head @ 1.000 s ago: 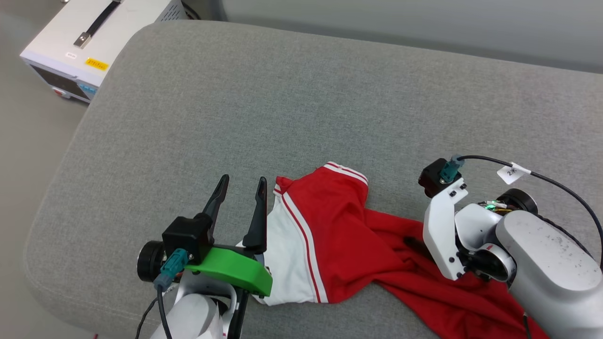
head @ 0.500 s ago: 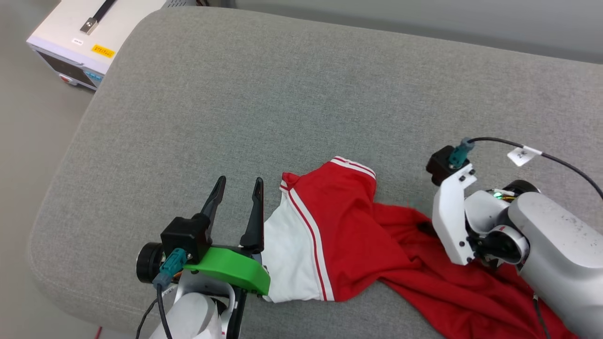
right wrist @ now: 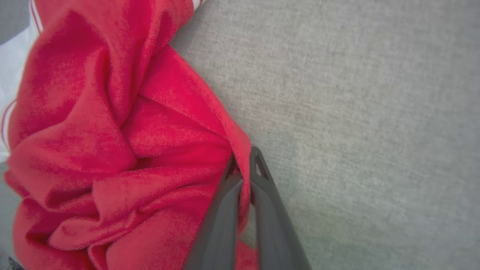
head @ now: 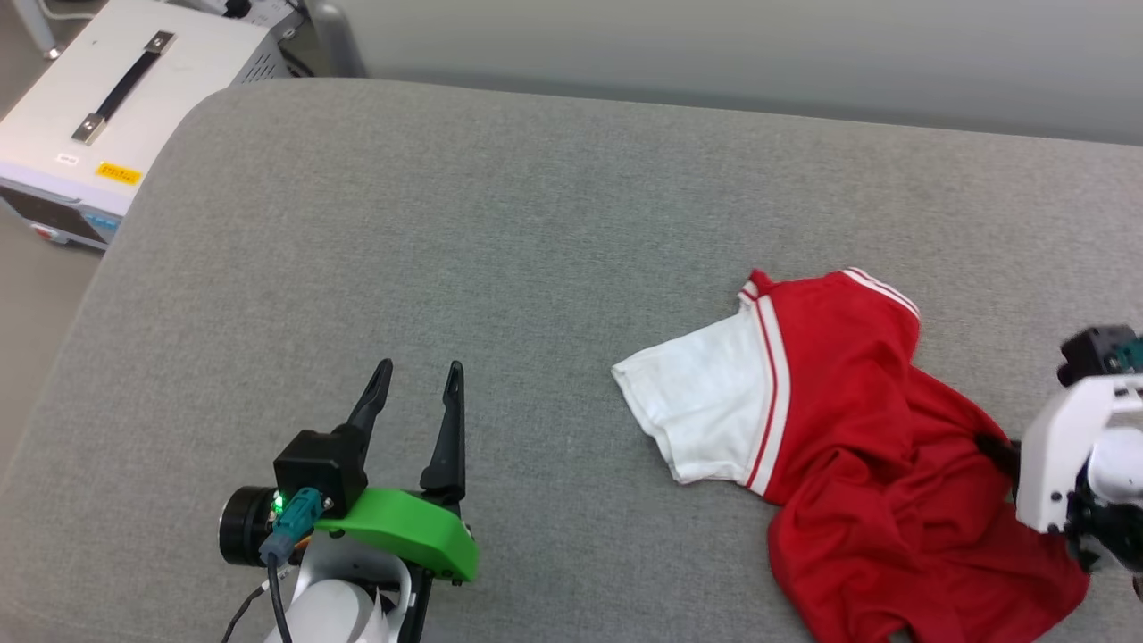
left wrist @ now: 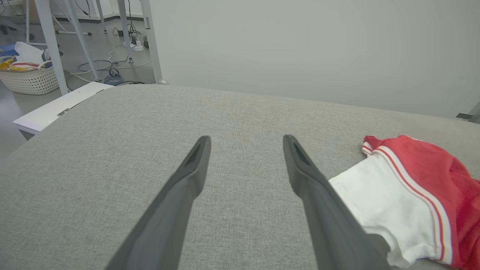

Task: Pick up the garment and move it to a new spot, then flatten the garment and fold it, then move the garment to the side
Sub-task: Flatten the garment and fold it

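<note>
at the far left, one white box (head: pixel 98 116) with a black handle stands beside the grey cushion (head: pixel 536 223). the left end effector (head: pixel 420 366) sits low over the cushion's near left part. its two dark fingers point away from the robot, spread wide with nothing between them, well apart from the cloth. further right lies the one garment (head: pixel 848 384), crumpled on the cushion's right half. its long axis runs on a slant from the single visible white sleeve (head: pixel 705 411), which lies flat and points left, down to the bunched red body at the lower right. a red-and-white striped trim shows along its far edge. at the right edge, the right arm's white wrist bracket (head: pixel 1063 455) stands over the red folds. the right end effector (right wrist: pixel 245 155) is clamped tight, pinching a ridge of red fabric at the garment's edge between its two fingertips.
</note>
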Motion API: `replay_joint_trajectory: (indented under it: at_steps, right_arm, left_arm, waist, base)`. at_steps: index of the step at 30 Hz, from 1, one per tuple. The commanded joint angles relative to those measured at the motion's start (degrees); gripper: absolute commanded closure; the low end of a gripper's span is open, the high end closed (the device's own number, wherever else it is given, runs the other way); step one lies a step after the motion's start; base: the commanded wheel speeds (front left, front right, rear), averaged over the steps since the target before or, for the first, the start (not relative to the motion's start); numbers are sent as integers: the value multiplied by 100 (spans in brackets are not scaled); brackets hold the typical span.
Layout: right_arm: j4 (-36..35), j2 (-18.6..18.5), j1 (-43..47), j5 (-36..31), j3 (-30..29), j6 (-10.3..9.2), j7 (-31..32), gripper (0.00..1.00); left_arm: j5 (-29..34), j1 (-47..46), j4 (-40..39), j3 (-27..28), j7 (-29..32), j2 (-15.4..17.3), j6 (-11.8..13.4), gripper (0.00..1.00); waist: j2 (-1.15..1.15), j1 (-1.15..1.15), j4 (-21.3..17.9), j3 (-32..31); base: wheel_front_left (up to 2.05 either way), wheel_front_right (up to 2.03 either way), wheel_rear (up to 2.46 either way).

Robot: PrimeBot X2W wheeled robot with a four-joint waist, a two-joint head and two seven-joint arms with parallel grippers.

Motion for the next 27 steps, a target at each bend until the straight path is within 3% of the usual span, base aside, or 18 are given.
replay_joint_trajectory:
  at_steps: [1, 6, 11, 12, 13, 14, 17, 18, 20, 27]
  right_arm:
    - [-21, 39, 366, -96, -233, -5, -76, 100]
    - [-383, 431, 1588, -440, -1207, -5, -189, 100]
    - [-944, 1116, 2423, -941, -2083, -5, -176, 100]
    - [-1066, 1287, 2519, -1057, -2258, -5, -183, 90]
    - [-1179, 1391, 2571, -1202, -2384, -5, -245, 56]
    - [-1307, 1542, 2619, -1340, -2547, -5, -336, 0]
    - [-1612, 1842, 2684, -1701, -2910, -5, -741, 0]
    - [-1923, 2150, 2712, -2026, -3238, -5, -1320, 0]
    - [-2077, 2314, 2696, -2216, -3429, -5, -1716, 0]
    - [-2476, 2491, 2548, -2830, -3392, -5, -2382, 0]
  left_arm:
    - [-32, 91, -40, 19, 33, 62, 60, 0]
    - [-63, 258, -128, 52, 116, 159, 130, 0]
    - [-81, 314, -213, 64, 176, 226, 162, 0]
    - [-86, 310, -222, 64, 187, 235, 162, 0]
    - [-88, 303, -229, 63, 193, 241, 161, 0]
    - [-92, 291, -234, 62, 200, 245, 159, 0]
    - [-99, 261, -232, 52, 205, 246, 153, 0]
    - [-106, 247, -229, 59, 188, 248, 164, 0]
    - [-115, 246, -229, 71, 176, 253, 175, 0]
    - [-149, 264, -247, 98, 134, 261, 208, 0]
  waist:
    - [0, 0, -281, -212]
    - [0, 0, -519, -311]
    - [0, 0, -629, -305]
    - [0, 0, -637, -297]
    - [0, 0, -638, -286]
    - [0, 0, -633, -275]
    - [0, 0, -604, -260]
    - [0, 0, -585, -253]
    - [0, 0, -582, -245]
    - [0, 0, -608, -246]
  base:
    - [0, 0, 0]
    - [0, 0, 0]
    - [0, 0, 0]
    - [0, 0, 0]
    - [0, 0, 0]
    - [0, 0, 0]
    - [0, 0, 0]
    - [0, 0, 0]
    - [0, 0, 0]
    - [0, 0, 0]
